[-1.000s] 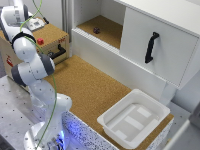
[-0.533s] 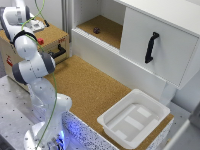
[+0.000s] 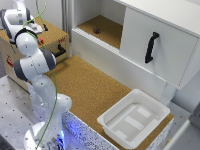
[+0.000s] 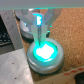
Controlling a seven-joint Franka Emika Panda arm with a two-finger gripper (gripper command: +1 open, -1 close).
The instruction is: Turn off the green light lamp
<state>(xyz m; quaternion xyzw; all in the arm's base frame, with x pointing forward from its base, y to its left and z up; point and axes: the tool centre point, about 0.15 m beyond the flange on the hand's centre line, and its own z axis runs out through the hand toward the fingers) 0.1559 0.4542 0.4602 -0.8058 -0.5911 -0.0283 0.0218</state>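
Note:
In the wrist view a round push lamp point(image 4: 44, 54) with a silver rim glows bright green. It sits on a cork-topped surface. My gripper point(image 4: 39, 29) stands right over the lamp's dome, its fingers together and lit green; the tips look to be at or on the dome. A second silver-rimmed lamp point(image 4: 27, 15) stands just behind, unlit. In the exterior view my gripper point(image 3: 36, 22) is over the top of the wooden box point(image 3: 54, 39) at the exterior view's left; the arm hides the lamps there.
A black handle point(image 3: 60, 50) is on the wooden box's front. A white cabinet with a black door handle point(image 3: 151, 47) stands at the back, with a small dark object point(image 3: 96, 30) in its open compartment. A white tray point(image 3: 134, 117) lies on the cork table point(image 3: 95, 87).
The arm has shifted only slightly over the wooden box. Nothing else has visibly moved.

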